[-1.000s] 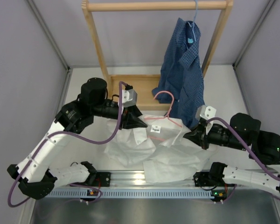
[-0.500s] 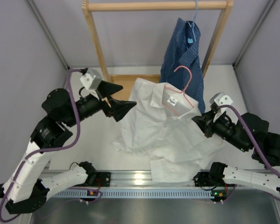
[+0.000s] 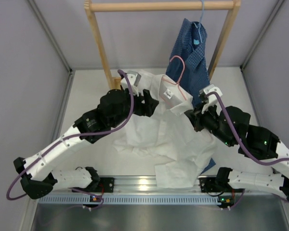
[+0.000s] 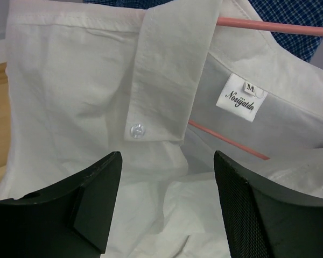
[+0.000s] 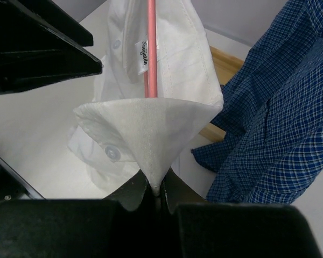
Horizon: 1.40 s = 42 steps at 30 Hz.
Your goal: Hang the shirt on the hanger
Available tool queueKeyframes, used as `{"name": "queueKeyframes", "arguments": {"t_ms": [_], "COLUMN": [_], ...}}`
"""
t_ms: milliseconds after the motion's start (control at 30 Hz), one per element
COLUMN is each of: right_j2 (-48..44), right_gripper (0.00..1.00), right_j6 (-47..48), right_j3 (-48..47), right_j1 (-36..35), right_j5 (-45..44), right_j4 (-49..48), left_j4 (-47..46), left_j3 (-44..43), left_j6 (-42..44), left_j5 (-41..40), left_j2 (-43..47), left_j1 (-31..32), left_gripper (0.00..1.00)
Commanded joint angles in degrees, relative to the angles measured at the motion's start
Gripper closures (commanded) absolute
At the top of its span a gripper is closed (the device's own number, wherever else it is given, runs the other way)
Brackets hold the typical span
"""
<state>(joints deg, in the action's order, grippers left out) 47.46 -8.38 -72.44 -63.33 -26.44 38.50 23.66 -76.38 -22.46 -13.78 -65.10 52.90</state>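
The white shirt hangs in the air, its hem trailing on the table. The pink hanger sits inside its neck, the hook sticking up above the collar. My right gripper is shut on a fold of the shirt at the collar, below the hanger wire. My left gripper is open close in front of the collar, its jaws either side of loose fabric without pinching it. The neck label and the hanger wire show just beyond the left gripper.
A wooden clothes rack stands at the back, its base on the table. A dark blue checked shirt hangs from it on a light blue hanger, right behind the white shirt; it also shows in the right wrist view. Grey walls stand on both sides.
My left arm has swung in from the left to the collar. My right gripper has lifted the shirt and hanger higher and further back, toward the rack.
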Motion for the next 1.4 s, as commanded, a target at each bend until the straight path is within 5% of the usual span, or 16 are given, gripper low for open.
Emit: {"name": "queueKeyframes", "arguments": {"t_ms": [0,300,467,500,1100,1367], "right_j2": [1.1,2.1,0.9,0.8,9.6,7.0], "right_gripper": [1.0,1.0,1.0,1.0,1.0,1.0], "right_j6": [-2.8,-4.2,-4.8,-4.8,2.4,2.2], "right_j3": [-1.4,-0.6,0.9,1.1,1.1,1.7], "right_j1": [-0.4,-1.4,-1.9,-1.9,-1.9,-1.9], "right_j5": [-1.9,2.7,3.5,3.2,-8.5,-11.1], "right_j4": [-8.2,-10.9,-11.5,-11.5,-15.2,-16.3], "left_j4": [-2.7,-7.6,-8.6,-8.9,-0.3,3.2], "left_j3": [-1.2,1.5,0.9,0.6,-7.4,-3.2], "left_j6": [-0.3,2.3,3.4,3.3,-1.7,-1.4], "left_j5": [-9.1,-16.1,-17.6,-16.2,10.2,12.6], "left_j2": [-1.7,-5.1,-6.0,-5.7,-5.9,-6.9], "left_j1": [1.3,1.7,1.7,1.6,1.7,1.7], "left_gripper": [0.27,0.35,0.82,1.0,1.0,1.0]}}
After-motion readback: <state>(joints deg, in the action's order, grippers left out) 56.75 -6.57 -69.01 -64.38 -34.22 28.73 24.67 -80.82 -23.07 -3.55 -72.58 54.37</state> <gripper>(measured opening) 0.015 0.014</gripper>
